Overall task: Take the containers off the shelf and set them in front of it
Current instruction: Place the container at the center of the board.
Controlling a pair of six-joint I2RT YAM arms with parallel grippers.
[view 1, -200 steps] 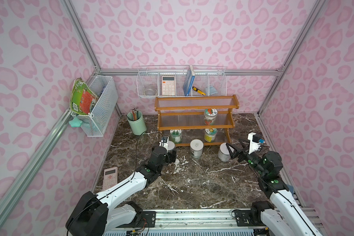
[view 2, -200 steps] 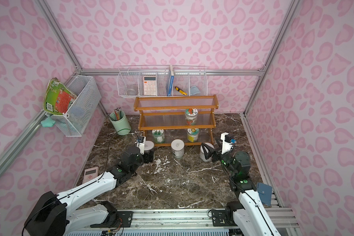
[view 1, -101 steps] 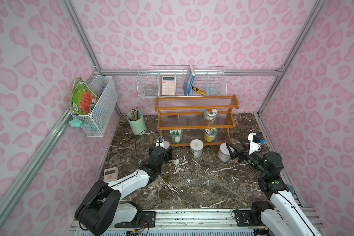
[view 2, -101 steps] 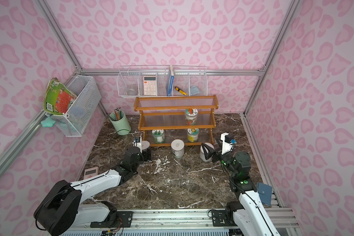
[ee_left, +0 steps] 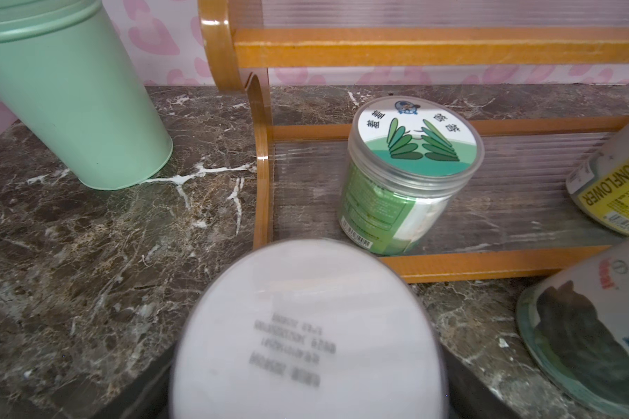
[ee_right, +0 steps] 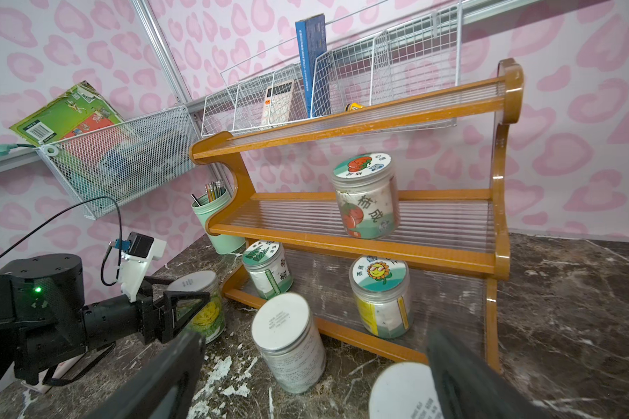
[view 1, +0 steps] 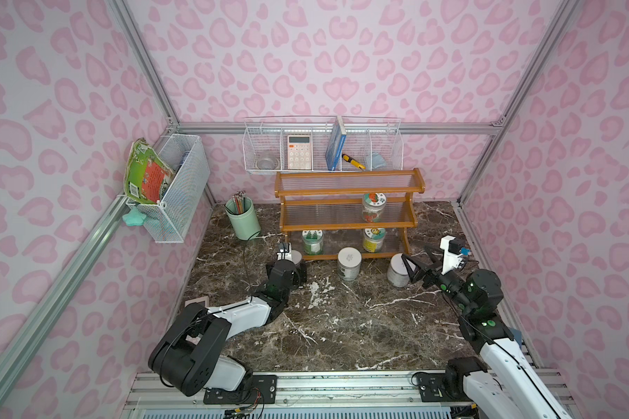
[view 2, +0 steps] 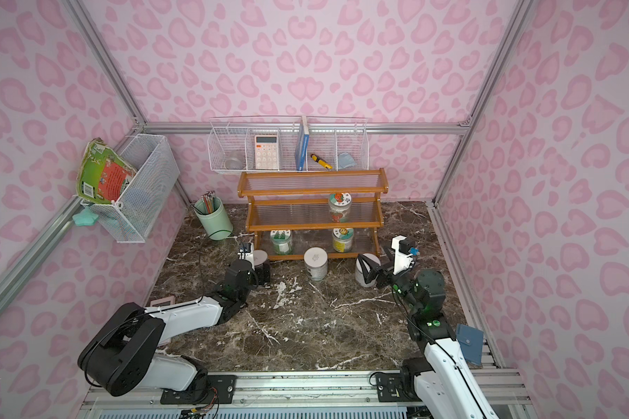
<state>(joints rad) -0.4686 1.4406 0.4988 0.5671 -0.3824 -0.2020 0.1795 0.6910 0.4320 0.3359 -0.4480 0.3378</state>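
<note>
Left wrist view: left gripper (view 1: 297, 267) clenches a clear white-lidded jar (ee_left: 302, 326), probably to park it before the orange-brown wooden shelf (ee_left: 414, 40); right gripper (view 1: 416, 262) gapes.

One jar (view 1: 374, 207) on shelf (view 1: 349, 185) middle tier, two on bottom; three before shelf; cup (view 1: 243, 221) left.

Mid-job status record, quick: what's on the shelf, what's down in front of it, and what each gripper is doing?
shelf top tier: no jars
middle tier: tomato-lid jar
bottom tier: leaf-lid jar, sunflower-lid jar
on table in front: middle plain-lid jar, right plain-lid jar
left gripper: fingers shut on left plain-lid jar, by the shelf's left front foot
right gripper: open, well above the right plain-lid jar, not gripping it
left to move: three jars
</note>
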